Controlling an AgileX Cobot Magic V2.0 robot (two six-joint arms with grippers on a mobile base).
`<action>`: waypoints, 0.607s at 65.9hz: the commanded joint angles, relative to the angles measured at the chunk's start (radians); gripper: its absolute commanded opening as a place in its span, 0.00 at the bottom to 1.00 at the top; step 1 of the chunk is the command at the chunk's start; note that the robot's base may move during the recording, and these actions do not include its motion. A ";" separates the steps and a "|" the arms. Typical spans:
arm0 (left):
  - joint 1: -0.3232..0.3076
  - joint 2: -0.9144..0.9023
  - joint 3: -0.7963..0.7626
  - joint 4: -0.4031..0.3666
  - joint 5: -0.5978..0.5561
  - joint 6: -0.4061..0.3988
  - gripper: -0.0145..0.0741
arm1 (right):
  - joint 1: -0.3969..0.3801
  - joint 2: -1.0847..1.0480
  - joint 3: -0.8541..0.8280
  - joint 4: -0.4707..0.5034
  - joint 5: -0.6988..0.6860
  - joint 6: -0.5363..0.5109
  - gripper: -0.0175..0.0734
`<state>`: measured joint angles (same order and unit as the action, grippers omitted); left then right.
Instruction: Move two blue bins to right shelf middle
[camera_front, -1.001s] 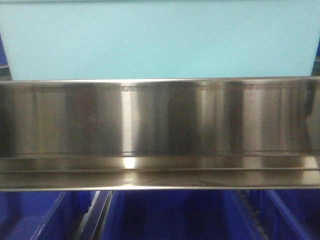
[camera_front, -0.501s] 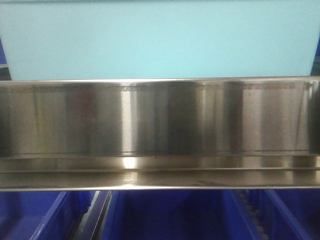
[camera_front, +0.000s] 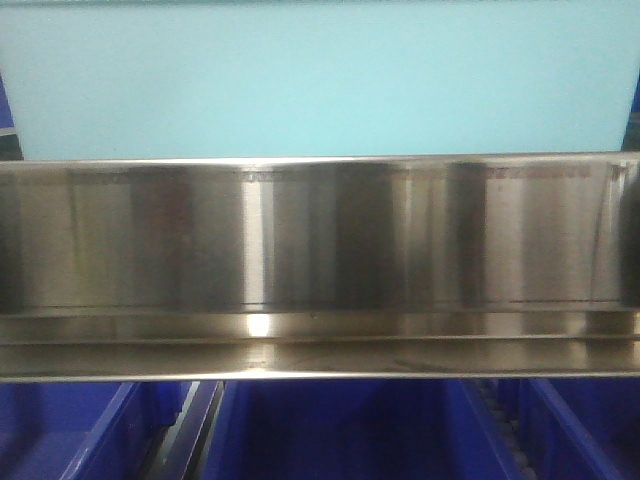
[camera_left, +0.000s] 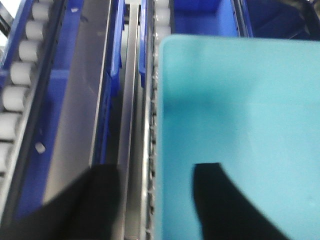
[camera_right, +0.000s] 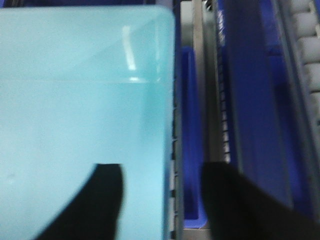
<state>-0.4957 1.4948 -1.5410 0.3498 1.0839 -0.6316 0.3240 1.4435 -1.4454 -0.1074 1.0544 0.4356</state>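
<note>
Left wrist view, grasp step: left gripper (camera_left: 155, 170) sits released astride the bin (camera_left: 240, 115) wall at lower frame; clenching likely next.

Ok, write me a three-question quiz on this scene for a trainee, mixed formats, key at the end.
1. True or false: in the front view, the light teal bin appears above the steel shelf rail.
2. The left end effector has its fingers on either side of the teal bin's: A) wall B) lid C) label.
3. Fill in: the bins under the rail are dark ____.
Key: 1 true; 2 A; 3 blue.
</note>
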 joint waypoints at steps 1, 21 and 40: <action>0.037 0.020 -0.005 -0.085 0.024 0.041 0.54 | 0.002 0.004 -0.007 0.005 -0.007 0.002 0.58; 0.137 0.110 -0.005 -0.278 0.031 0.212 0.51 | -0.002 0.088 -0.005 0.046 0.020 0.002 0.49; 0.135 0.127 -0.005 -0.296 0.051 0.214 0.48 | -0.002 0.107 -0.007 0.048 0.008 0.000 0.45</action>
<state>-0.3611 1.6248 -1.5410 0.0644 1.1306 -0.4219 0.3258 1.5553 -1.4454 -0.0509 1.0732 0.4375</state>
